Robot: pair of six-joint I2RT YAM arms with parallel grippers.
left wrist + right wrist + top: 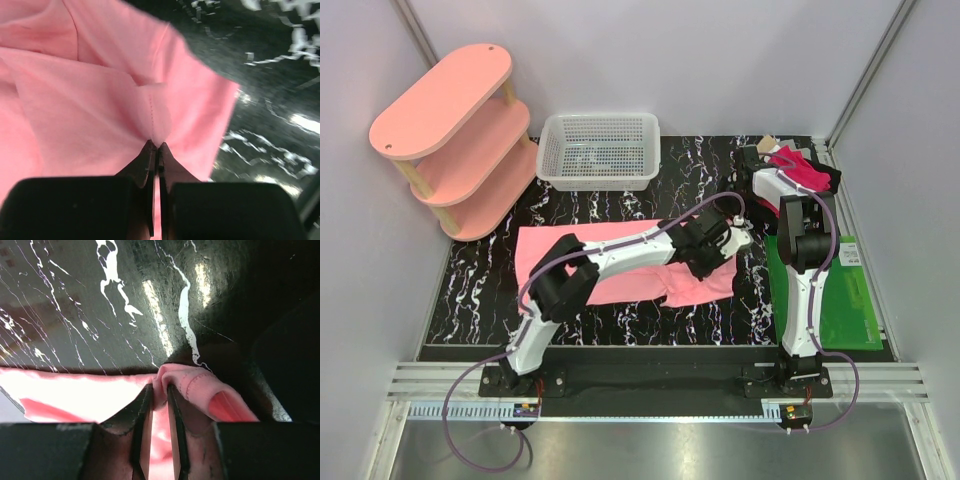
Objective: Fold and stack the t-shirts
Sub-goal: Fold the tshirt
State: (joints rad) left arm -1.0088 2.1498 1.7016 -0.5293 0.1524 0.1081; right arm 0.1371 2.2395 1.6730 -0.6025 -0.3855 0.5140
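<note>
The salmon-pink t-shirt [535, 245] lies spread across the middle of the black marbled table. My left gripper [736, 240] reaches over it to its right edge. In the left wrist view the left gripper [156, 146] is shut on a fold of the pink t-shirt [100, 100]. My right gripper [748, 212] is just behind it at the same edge. In the right wrist view the right gripper [160, 386] is shut on the stitched hem of the pink t-shirt [195, 380]. The magenta-red t-shirt [802, 168] lies bunched at the far right corner.
A white mesh basket [600, 182] stands at the back centre. A pale-pink oval shelf unit [450, 130] stands at the back left. A green mat [848, 300] lies along the right side beside the right arm. Walls close in the table.
</note>
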